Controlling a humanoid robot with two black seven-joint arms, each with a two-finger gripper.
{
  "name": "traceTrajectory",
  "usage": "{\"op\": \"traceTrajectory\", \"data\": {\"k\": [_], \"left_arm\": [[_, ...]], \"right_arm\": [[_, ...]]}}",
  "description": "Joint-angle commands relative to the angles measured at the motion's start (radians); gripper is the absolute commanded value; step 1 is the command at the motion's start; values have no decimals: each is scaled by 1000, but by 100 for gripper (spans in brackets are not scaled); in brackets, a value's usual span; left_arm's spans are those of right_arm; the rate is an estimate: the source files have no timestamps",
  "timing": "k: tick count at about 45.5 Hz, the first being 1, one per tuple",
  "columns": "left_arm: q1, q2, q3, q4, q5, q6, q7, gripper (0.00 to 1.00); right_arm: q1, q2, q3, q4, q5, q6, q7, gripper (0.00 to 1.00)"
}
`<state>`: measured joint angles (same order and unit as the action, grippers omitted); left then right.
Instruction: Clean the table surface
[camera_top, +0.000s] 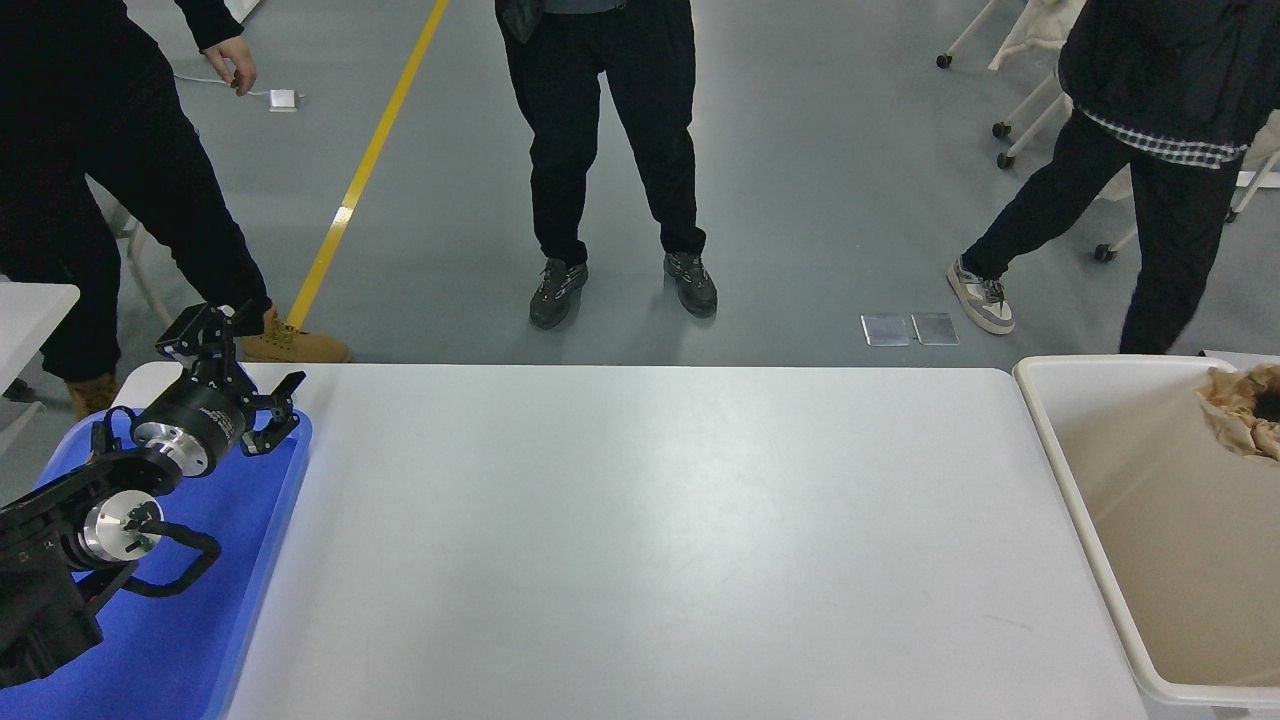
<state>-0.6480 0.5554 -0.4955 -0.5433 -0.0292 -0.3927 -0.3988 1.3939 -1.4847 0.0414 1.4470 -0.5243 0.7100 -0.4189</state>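
Observation:
The white table surface fills the middle of the head view and lies bare. A crumpled brown paper wad is over the far right part of the cream-white bin, at the picture's right edge. Only a dark sliver of my right gripper shows behind the paper, so its state is hidden. My left gripper is open and empty, parked above the blue tray at the lower left.
Three people stand on the grey floor beyond the table's far edge: one at the middle, one at the far left close to the tray corner, one at the far right. A yellow floor line runs away at the left.

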Motion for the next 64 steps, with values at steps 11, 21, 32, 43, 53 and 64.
{"op": "traceTrajectory", "data": {"k": [11, 21, 32, 43, 53, 64], "left_arm": [[1, 0, 0, 0, 0, 0, 0, 100], [1, 0, 0, 0, 0, 0, 0, 100], [1, 0, 0, 0, 0, 0, 0, 100], [-1, 0, 0, 0, 0, 0, 0, 100], [1, 0, 0, 0, 0, 0, 0, 100], [1, 0, 0, 0, 0, 0, 0, 100]], "right_arm": [[-70, 211, -9, -410, -6, -108, 48, 0], [-220, 359, 6, -546, -6, -291, 112, 0], [-374, 566, 8, -729, -8, -444, 210, 0], [-507, 799, 3, -1019, -33, -532, 337, 0], [-599, 928, -8, -1162, -33, -671, 414, 0], [-642, 1037, 3, -1252, -25, -836, 434, 0]]}}
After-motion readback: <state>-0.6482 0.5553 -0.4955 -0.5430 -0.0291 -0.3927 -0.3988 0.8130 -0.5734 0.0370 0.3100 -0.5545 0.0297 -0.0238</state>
